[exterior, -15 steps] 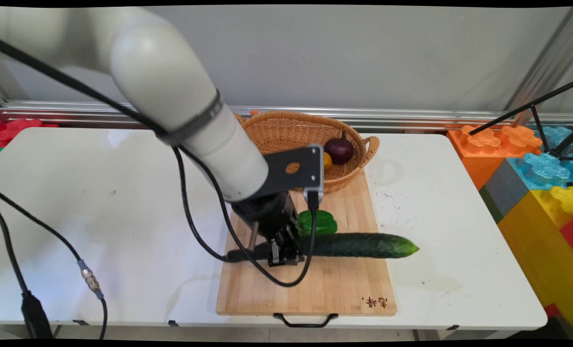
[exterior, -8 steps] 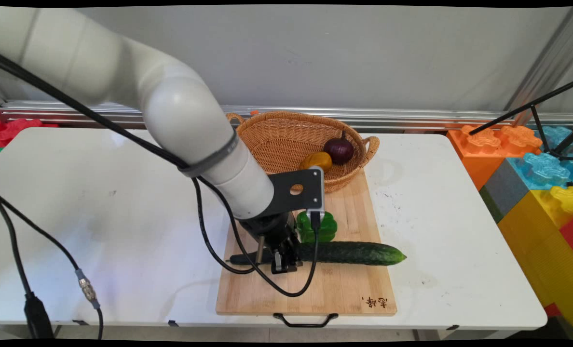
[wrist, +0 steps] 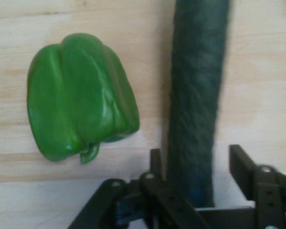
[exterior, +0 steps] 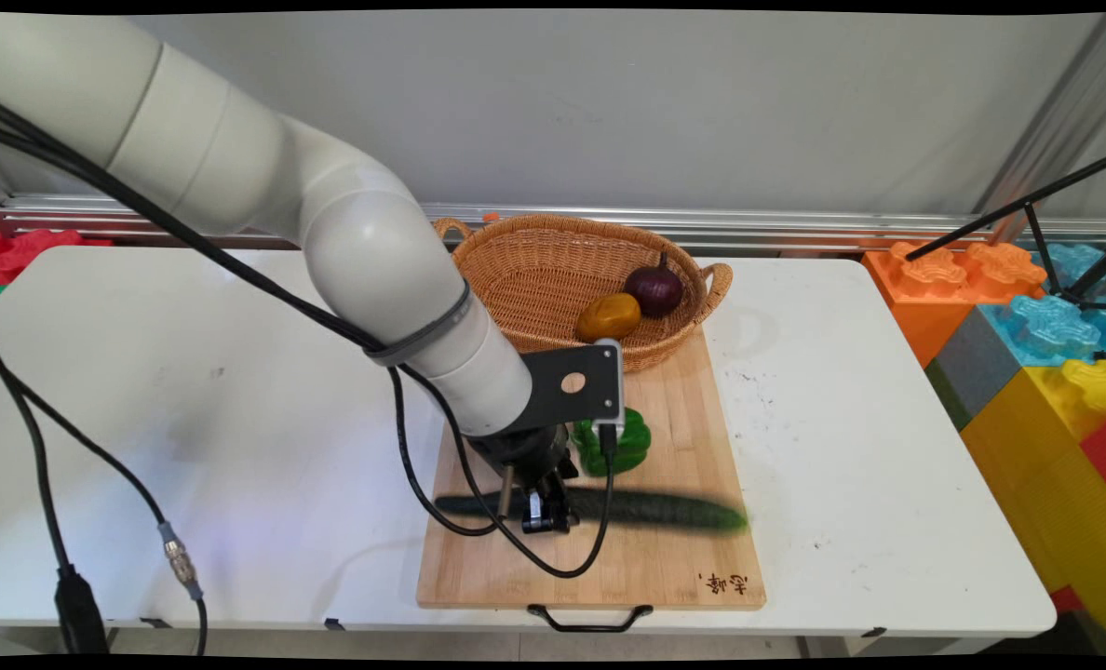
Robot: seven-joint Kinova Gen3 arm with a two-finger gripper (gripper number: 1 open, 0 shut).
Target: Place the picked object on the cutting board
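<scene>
Gripping the cucumber [exterior: 609, 508] near its left end, the gripper [exterior: 544, 514] stands low over the cutting board [exterior: 665, 568], its fingers [wrist: 155, 164] clamped on the dark green body from either side. In the hand view the cucumber runs up between them and away from the camera. In the main view it lies left to right across the middle of the board, its left tip reaching the board's left edge and its right tip almost at the right edge. It looks smeared there, so whether it is resting on the wood or held just clear of it cannot be told.

A green pepper [exterior: 616, 445] sits on the board just on the far side of the cucumber, close to the gripper but apart from it; the hand view shows a strip of bare wood between the two. At the far end of the board stands a wicker basket [exterior: 534, 270], its near rim over the board's far edge, with a purple onion [exterior: 654, 289] and a yellowish-brown fruit or vegetable [exterior: 609, 316] lying together at its right side. The board rests on the white table [exterior: 190, 391], its black handle [exterior: 590, 619] at the near edge. Coloured foam blocks [exterior: 1028, 316] stand beyond the table's right end.
</scene>
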